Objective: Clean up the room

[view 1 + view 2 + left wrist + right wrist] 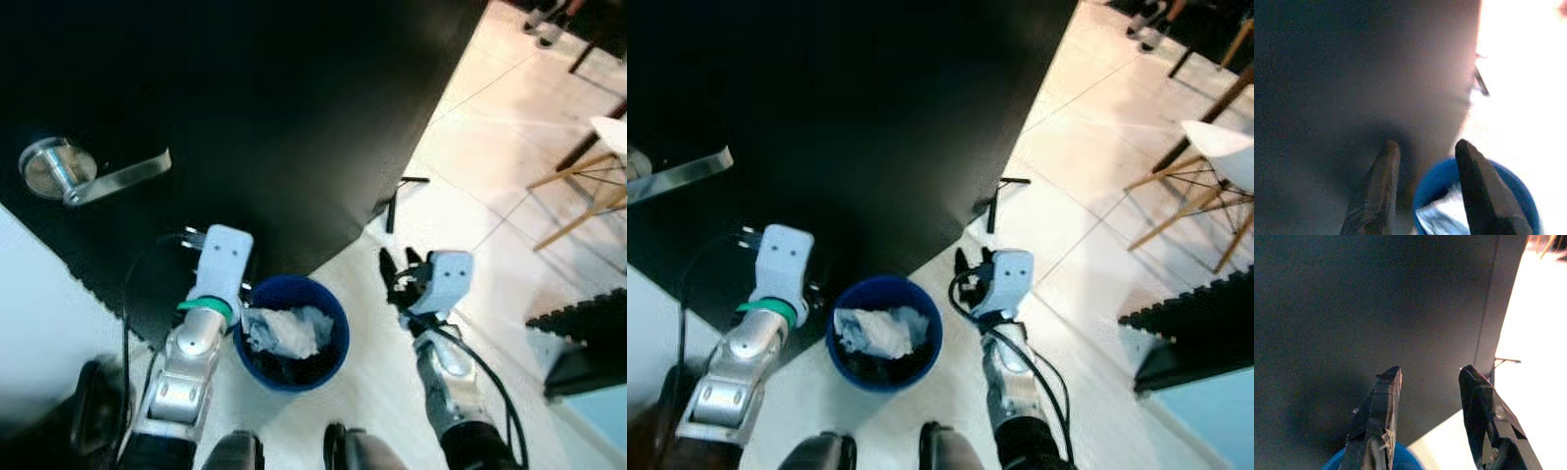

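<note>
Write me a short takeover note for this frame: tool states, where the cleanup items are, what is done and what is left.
Left tool: open, empty, beside the blue bin's rim, close to the black door.
Right tool: open, empty, raised on the bin's other side.
The bin stands on the tiled floor between the arms, at the door's foot, with crumpled white paper inside.
Done: paper is in the bin.
Left: nothing held; the bin itself looks like the likely next thing to handle. A small black item lies by the door's edge; I cannot identify it.
</note>
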